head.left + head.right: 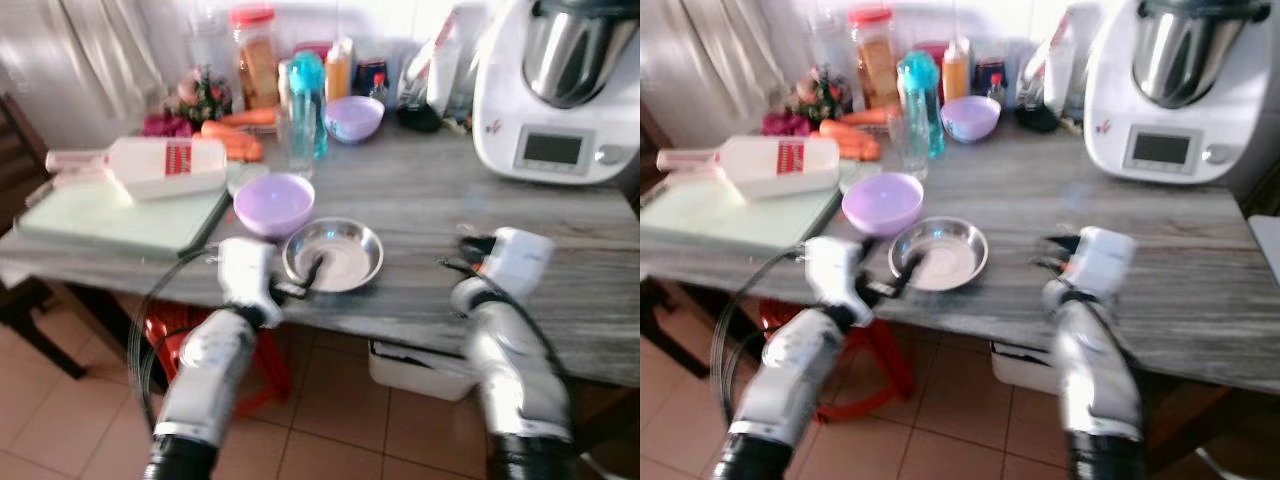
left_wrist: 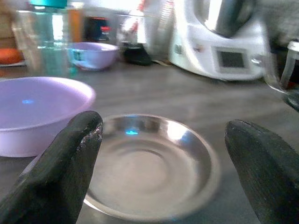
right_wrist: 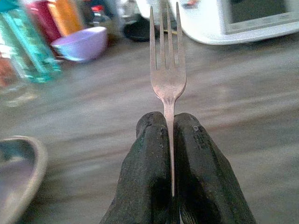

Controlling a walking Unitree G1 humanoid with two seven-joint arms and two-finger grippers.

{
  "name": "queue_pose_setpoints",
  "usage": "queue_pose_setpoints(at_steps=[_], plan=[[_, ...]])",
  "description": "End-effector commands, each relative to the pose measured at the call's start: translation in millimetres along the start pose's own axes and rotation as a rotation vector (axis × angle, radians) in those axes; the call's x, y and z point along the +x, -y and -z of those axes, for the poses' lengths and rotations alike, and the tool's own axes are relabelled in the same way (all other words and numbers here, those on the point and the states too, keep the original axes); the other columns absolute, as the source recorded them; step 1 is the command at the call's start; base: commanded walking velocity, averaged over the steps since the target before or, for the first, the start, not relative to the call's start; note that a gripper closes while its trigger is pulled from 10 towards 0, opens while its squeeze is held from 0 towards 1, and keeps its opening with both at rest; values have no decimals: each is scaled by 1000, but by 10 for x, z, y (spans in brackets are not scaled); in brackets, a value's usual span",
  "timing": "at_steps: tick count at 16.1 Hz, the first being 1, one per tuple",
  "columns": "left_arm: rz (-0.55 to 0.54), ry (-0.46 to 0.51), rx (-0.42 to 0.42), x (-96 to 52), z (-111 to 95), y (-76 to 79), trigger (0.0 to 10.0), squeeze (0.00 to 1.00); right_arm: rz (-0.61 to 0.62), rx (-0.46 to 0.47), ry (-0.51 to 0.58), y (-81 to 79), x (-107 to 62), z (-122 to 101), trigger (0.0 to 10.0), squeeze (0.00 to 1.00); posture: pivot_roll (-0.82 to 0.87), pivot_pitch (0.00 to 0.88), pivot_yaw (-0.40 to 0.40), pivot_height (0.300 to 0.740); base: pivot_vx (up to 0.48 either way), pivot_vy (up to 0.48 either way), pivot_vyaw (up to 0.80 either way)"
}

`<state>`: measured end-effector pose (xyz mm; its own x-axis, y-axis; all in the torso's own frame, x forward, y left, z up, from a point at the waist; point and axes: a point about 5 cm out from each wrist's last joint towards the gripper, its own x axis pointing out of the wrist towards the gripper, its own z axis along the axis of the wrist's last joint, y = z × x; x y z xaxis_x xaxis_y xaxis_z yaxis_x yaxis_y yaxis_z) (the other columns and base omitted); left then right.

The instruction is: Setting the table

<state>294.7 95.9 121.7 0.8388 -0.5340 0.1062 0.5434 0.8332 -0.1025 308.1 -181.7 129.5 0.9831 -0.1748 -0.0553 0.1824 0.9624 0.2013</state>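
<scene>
A shallow steel bowl (image 1: 335, 255) sits near the front edge of the grey wooden table (image 1: 560, 270), with a lilac bowl (image 1: 274, 204) touching its far left side. My left gripper (image 1: 308, 279) is open at the steel bowl's near rim; in the left wrist view its fingers (image 2: 70, 163) stand wide apart on either side of the steel bowl (image 2: 149, 165). My right gripper (image 1: 470, 250) hovers over the table to the right of the bowl, shut on a metal fork (image 3: 167, 70) whose tines point away from the fingers (image 3: 149, 172).
A white kitchen machine (image 1: 560, 90) stands at the back right. At the back are a second lilac bowl (image 1: 354, 118), a teal bottle (image 1: 306, 95), jars and carrots (image 1: 235, 140). A pale cutting board (image 1: 110, 220) with a white grater lies at left. A red stool (image 1: 180, 340) stands under the table.
</scene>
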Motion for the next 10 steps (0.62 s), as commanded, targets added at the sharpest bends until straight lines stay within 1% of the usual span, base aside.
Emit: queue_pose_setpoints(at_steps=[1,3,4,5,7,8,10], plan=[[-18,-23,33,-107,-10,-125,10000,0,-26,13,20,-101,-21,-54,10000,0,-29,1,29,740,0,0,0],[-10,-50,44,-190,22,-185,10000,0,-23,10,11,-98,-38,-48,10000,0,-27,0,28,740,0,0,0],[10,-83,49,-263,64,-221,10000,0,-13,-7,-5,-72,-20,-34,10000,0,-27,0,27,740,0,0,0],[23,-95,50,-296,81,-229,10000,0,-2,-34,-15,-32,-2,-33,10000,0,-27,0,25,740,0,0,0],[29,-102,49,-318,93,-227,10000,0,21,-43,-28,39,25,-41,10000,0,-30,0,22,740,0,0,0],[35,-105,48,-324,107,-215,10000,0,28,-72,-25,72,39,-55,10000,0,-31,0,20,740,0,0,0],[74,-115,51,-334,137,-161,10000,0,30,-144,-15,79,63,-76,10000,0,-32,0,16,740,0,0,0]])
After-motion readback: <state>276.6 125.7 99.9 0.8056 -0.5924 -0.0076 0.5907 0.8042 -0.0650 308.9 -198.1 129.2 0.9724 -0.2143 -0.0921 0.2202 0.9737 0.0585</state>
